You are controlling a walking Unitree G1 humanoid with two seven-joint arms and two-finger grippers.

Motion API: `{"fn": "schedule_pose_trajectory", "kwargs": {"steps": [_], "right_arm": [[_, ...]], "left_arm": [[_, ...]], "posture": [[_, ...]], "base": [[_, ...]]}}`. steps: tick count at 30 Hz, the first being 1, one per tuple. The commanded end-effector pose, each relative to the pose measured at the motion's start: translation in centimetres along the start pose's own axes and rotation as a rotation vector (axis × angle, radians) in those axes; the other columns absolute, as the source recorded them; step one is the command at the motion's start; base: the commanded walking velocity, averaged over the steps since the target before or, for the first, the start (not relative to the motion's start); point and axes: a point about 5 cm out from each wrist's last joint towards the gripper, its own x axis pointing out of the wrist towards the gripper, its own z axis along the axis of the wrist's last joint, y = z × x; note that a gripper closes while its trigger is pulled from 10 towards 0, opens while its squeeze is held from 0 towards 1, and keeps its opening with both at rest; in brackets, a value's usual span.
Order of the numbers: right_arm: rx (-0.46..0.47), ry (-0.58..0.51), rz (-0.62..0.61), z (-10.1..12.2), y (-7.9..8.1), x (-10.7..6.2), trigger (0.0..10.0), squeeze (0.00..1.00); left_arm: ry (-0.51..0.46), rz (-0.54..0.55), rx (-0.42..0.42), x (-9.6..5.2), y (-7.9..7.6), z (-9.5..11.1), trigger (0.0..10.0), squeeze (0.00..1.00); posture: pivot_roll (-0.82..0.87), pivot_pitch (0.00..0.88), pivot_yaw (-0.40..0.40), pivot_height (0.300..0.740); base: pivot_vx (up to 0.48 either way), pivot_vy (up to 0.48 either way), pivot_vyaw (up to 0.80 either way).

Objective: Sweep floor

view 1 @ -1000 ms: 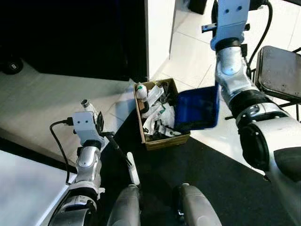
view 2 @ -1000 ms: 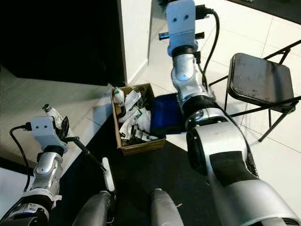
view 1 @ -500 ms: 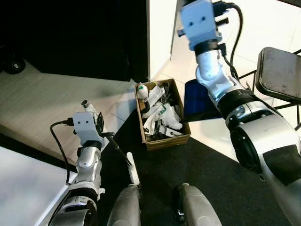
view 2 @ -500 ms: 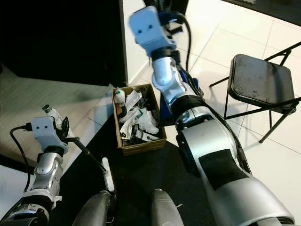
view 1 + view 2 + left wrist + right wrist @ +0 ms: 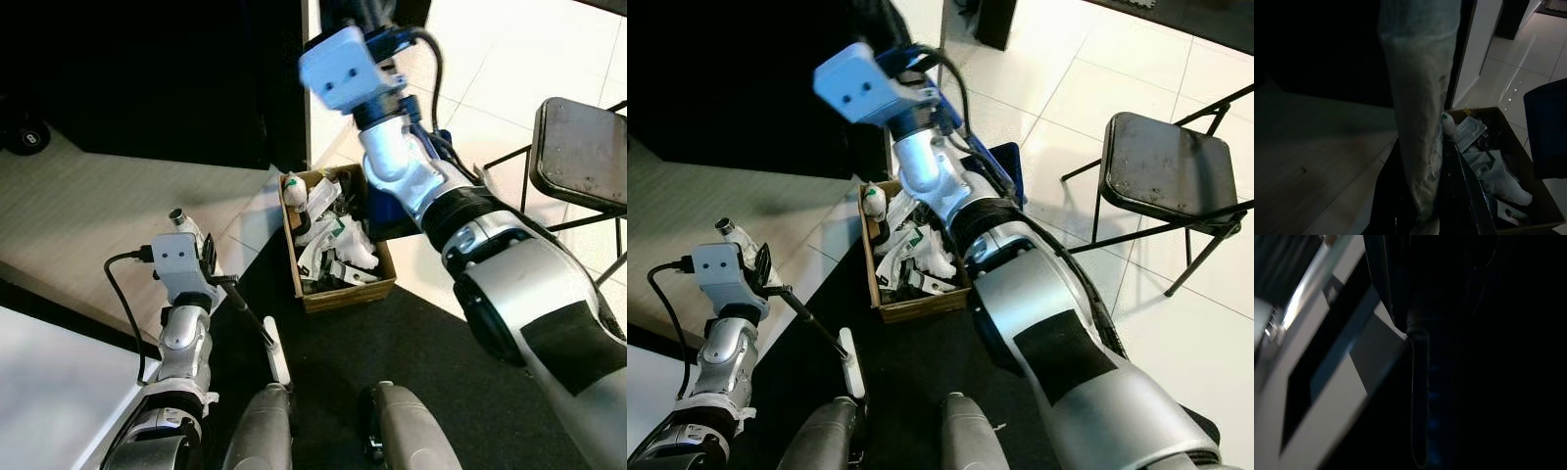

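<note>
Left wrist view: pale brush handle runs up frame centre between left gripper's fingers, clamped; cardboard box of trash lower right.
Head views: left gripper lower left, brush head on black mat.
Right gripper's fingers hidden behind wrist camera, grip cannot tell; blue dustpan beside box, partly hidden by arm.
Folding chair right, on white tiles.

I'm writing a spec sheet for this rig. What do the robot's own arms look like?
Both arms are silver with ribbed black joint bands. The left arm ends in a pale boxy wrist module with two small round marks, a black cable looping from its side. The right arm is bulkier, with a black panel on the upper arm, a light blue-grey wrist block and black cables.
</note>
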Motion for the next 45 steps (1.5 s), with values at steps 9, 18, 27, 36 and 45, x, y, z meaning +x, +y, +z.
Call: {"fn": "schedule_pose_trajectory", "kwargs": {"steps": [9, 18, 27, 36, 45], "right_arm": [[-0.049, -0.167, 0.106, 2.0, 1.6, 0.3, 10.0, 0.0], [-0.063, -0.274, 0.167, 3.2, 3.1, -0.3, 10.0, 0.0], [-0.043, -0.397, 0.276, 4.6, 5.7, -2.0, 10.0, 0.0], [-0.043, -0.426, 0.283, 4.8, 6.0, -2.4, 10.0, 0.0], [-0.06, -0.526, 0.351, 5.5, 6.9, -3.4, 10.0, 0.0]], "left_arm": [[0.025, -0.007, 0.002, -0.7, -0.3, -0.7, 10.0, 0.0], [0.028, -0.015, 0.001, -0.5, -0.5, -0.7, 10.0, 0.0], [0.027, -0.017, 0.002, -0.5, -0.6, -0.7, 10.0, 0.0], [0.032, -0.015, 0.005, -0.7, -0.4, -0.8, 10.0, 0.0], [0.03, -0.021, 0.003, -0.5, -0.7, -0.7, 10.0, 0.0]], "posture": [[0.0, 0.119, -0.056, 0.74], [-0.01, 0.115, -0.05, 0.74], [0.0, 0.116, -0.055, 0.74], [0.0, 0.118, -0.052, 0.74], [0.0, 0.116, -0.052, 0.74]], "base": [[0.0, 0.0, 0.0], [0.0, 0.0, 0.0], [0.0, 0.0, 0.0], [0.0, 0.0, 0.0], [0.0, 0.0, 0.0]]}}
